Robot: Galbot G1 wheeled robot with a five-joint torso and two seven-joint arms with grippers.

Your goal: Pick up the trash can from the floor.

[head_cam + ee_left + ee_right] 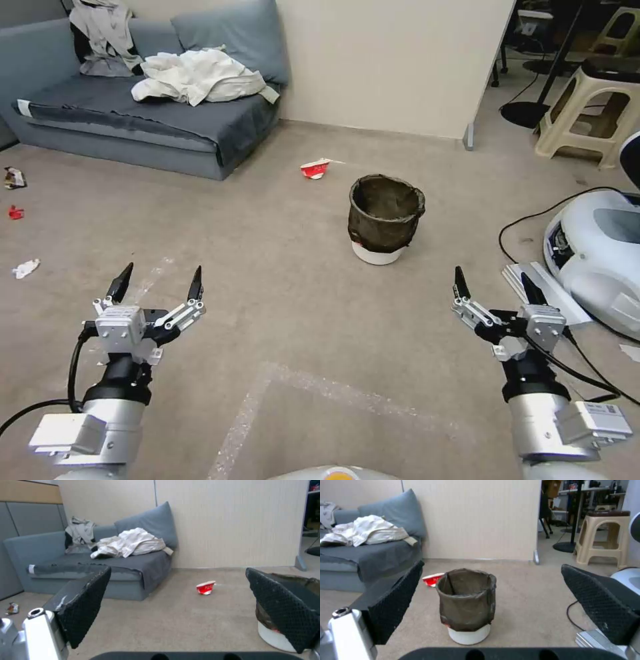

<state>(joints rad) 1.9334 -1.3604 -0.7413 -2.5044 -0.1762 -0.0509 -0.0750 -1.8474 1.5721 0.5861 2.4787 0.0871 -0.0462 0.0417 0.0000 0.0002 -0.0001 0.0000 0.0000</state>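
**Trash can stands ahead, not yet reached**

Nearest the head camera, the left gripper [158, 283] is held high over the floor [280, 280], its fingers spread wide and empty. Farther off, a sofa [147, 127] heaped with clothes is seen on the left, and a red-and-white cup [315, 169] lies on its side on the carpet. Just right of the cup and nearer, the trash can [385, 217] stands upright in the middle, its dark liner folded over the rim, well apart from both grippers. The right gripper [492, 287] is held at matching height, fingers likewise wide and empty; through its wrist camera the trash can [466, 605] is framed between the fingers. A closer approach is judged necessary first. The rim should be taken squarely, since the loose liner may slip. A cable [533, 220] and a white machine [593, 253] lie to the right and should be avoided.
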